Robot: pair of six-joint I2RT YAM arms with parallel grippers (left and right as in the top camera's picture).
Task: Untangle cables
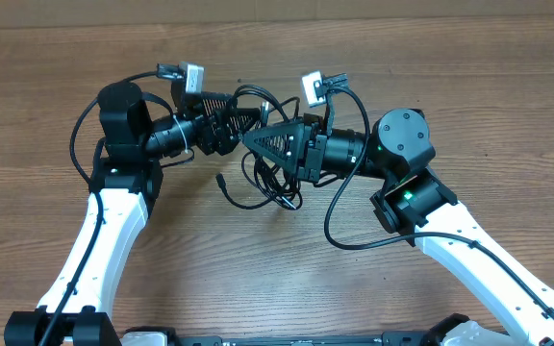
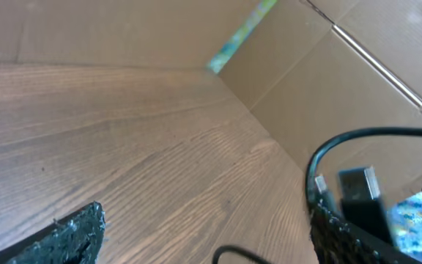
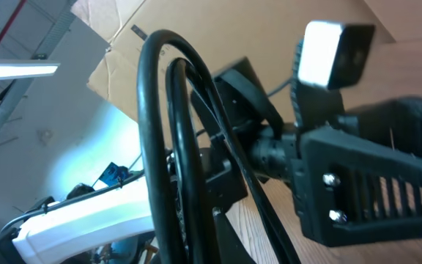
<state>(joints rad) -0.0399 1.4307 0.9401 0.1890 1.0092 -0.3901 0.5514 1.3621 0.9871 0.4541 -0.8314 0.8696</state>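
Observation:
The cables (image 1: 269, 183) are thin black wires in a tangled bundle hanging above the wooden table between the two arms, with a loop rising to the back (image 1: 258, 96). My right gripper (image 1: 250, 140) points left, shut on strands of the cables, which run up close across the right wrist view (image 3: 156, 132). Facing it, my left gripper (image 1: 224, 125) stands open and wide (image 2: 207, 220). A bend of cable (image 2: 233, 254) shows low between its fingers, untouched. A small plug (image 2: 357, 183) and another loop lie by its right finger (image 2: 343, 235).
Brown cardboard walls (image 2: 328, 88) stand along the far edge of the table (image 1: 450, 77). The right arm's own thicker black cable (image 1: 339, 235) hangs in a loop beside its wrist. One of the left gripper's ribbed fingers (image 3: 387, 191) is close in front of the right wrist camera.

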